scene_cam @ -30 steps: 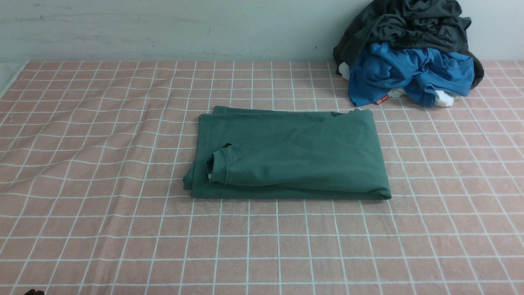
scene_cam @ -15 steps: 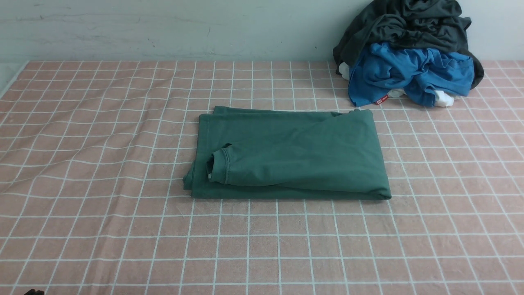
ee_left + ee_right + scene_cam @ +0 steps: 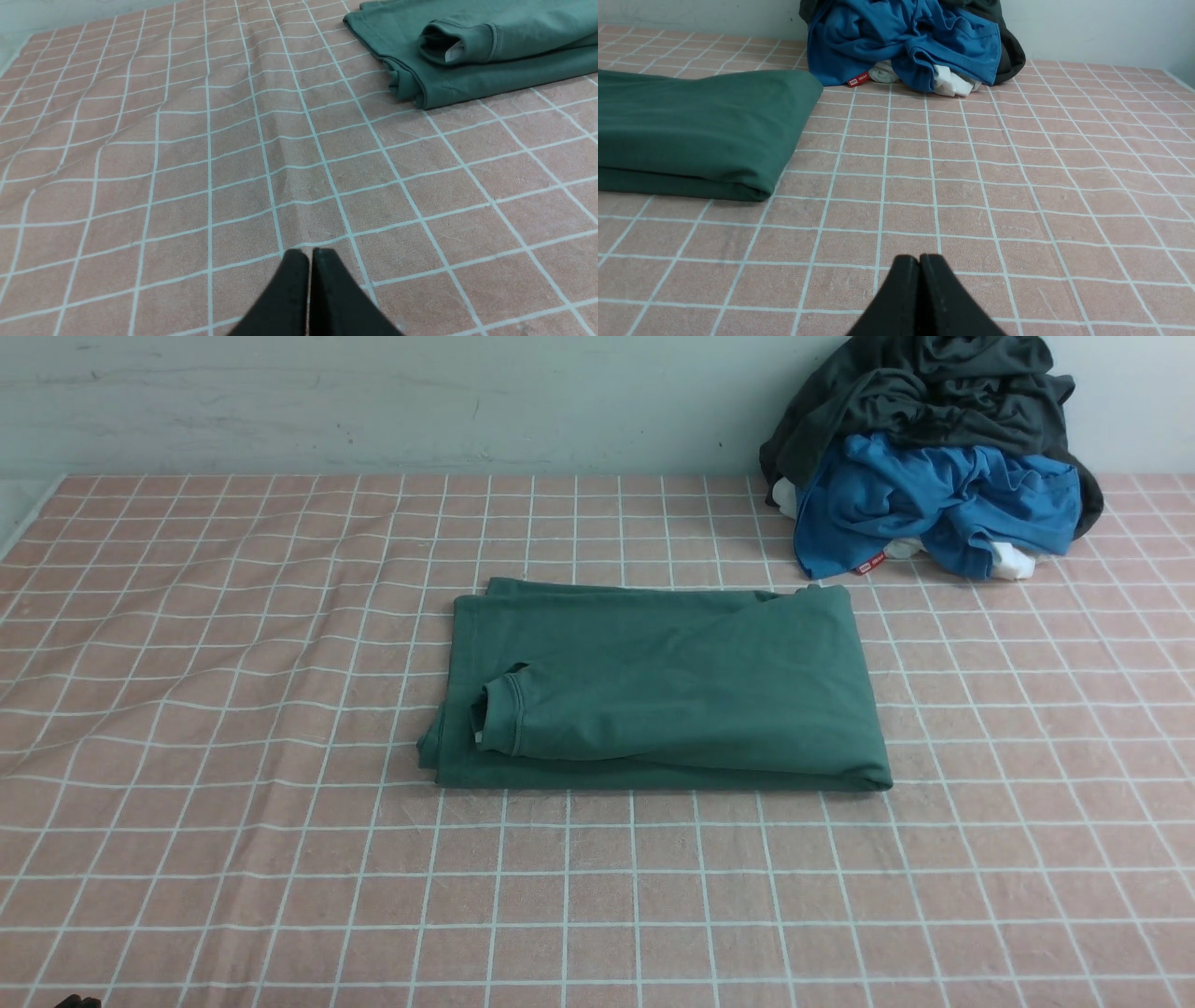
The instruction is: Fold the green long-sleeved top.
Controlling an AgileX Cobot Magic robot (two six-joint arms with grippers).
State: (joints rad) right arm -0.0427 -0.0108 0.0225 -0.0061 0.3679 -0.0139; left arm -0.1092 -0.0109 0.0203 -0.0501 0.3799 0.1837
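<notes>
Green top: the green long-sleeved top (image 3: 658,686) lies folded into a flat rectangle at the centre of the front view, on the bench.
Cuff: a ribbed cuff (image 3: 499,712) rests on top of the fold near its left edge; a small white tag (image 3: 453,51) shows inside it — no writing legible.
Bench cover: pink cloth with a white grid (image 3: 233,756), wrinkled in the left half of the front view.
Clothes pile: upper right of the front view, against the wall — a bright blue garment (image 3: 934,504) under a dark charcoal-grey garment (image 3: 934,392), with bits of white fabric (image 3: 1013,560) at the base.
Label: a small red tag (image 3: 871,561) on the blue garment's lower edge; white marks on it, too small to read.
Left gripper (image 3: 309,254): jaws pressed together, empty, over bare cloth, well apart from the green top.
Right gripper (image 3: 919,259): jaws together, empty, over bare cloth, well apart from the top's corner.
</notes>
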